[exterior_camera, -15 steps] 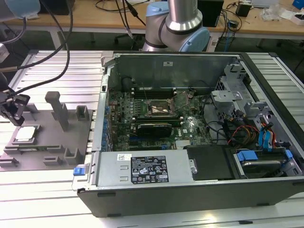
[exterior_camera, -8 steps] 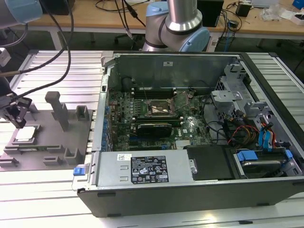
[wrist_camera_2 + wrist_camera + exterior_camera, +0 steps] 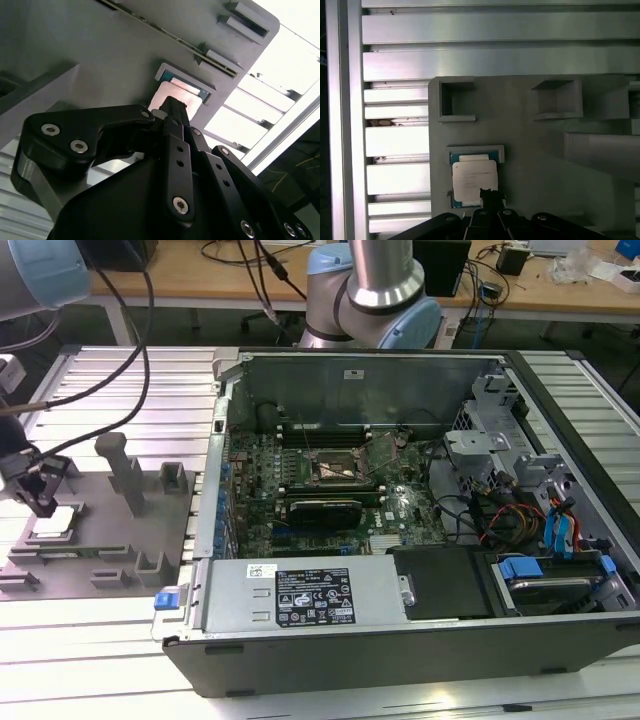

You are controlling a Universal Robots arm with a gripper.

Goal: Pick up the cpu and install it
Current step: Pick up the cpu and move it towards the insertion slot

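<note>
The cpu (image 3: 52, 524) lies flat in a shallow framed recess of the grey fixture plate (image 3: 100, 530), at the plate's corner toward the exterior view's left. The gripper (image 3: 40, 498) hangs just above it. In both wrist views its fingers look pressed together into one narrow tip with nothing between them. That tip sits over one edge of the chip rather than its middle.

The main risk I see is in the grasp itself. A gripper in this state cannot straddle the chip. Lowered as it is, it would press on the silvery lid and could scratch it or rock it in the recess. The off-centre position adds to this, since a push on one edge would likely tip the opposite edge up against the frame.

The chip is thin and sits low on the fixture plate, so little of its side is exposed. A shallow pinch could slip and drop it back skewed.

The open computer case (image 3: 450, 640) stands just beside the fixture plate on the bench (image 3: 100, 640). Its socket (image 3: 335, 468) lies between the memory slots, where a tilted chip would probably seat badly.
</note>
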